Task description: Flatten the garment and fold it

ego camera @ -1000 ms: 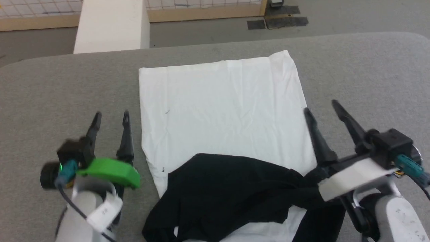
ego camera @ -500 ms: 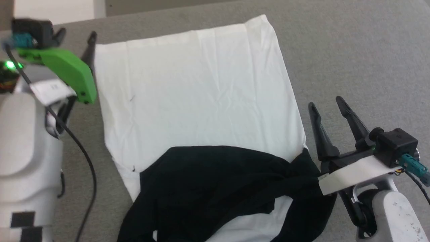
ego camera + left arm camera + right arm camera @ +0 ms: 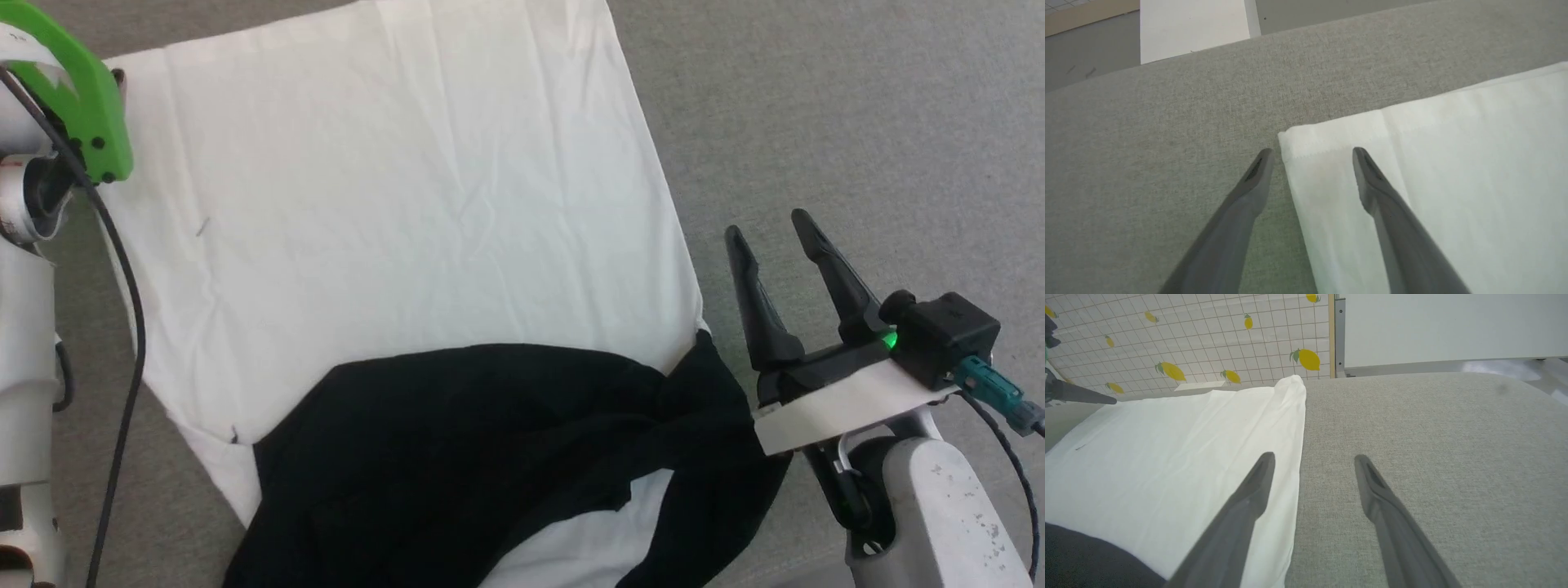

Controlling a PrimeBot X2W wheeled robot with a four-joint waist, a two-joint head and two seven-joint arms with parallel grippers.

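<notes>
Garment (image 3: 392,204): thin white shirt with black sleeves, spread on the grey fabric table (image 3: 816,98), black part bunched at the near edge.
Right gripper (image 3: 766,224): fingers spread, empty, just beside the shirt's right edge.
Left gripper (image 3: 1312,150): fingers spread, empty, either side of the far left corner.

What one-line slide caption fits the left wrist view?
Open left gripper poised over a white corner of the garment, fingers straddling its edge, on the grey table.
</notes>
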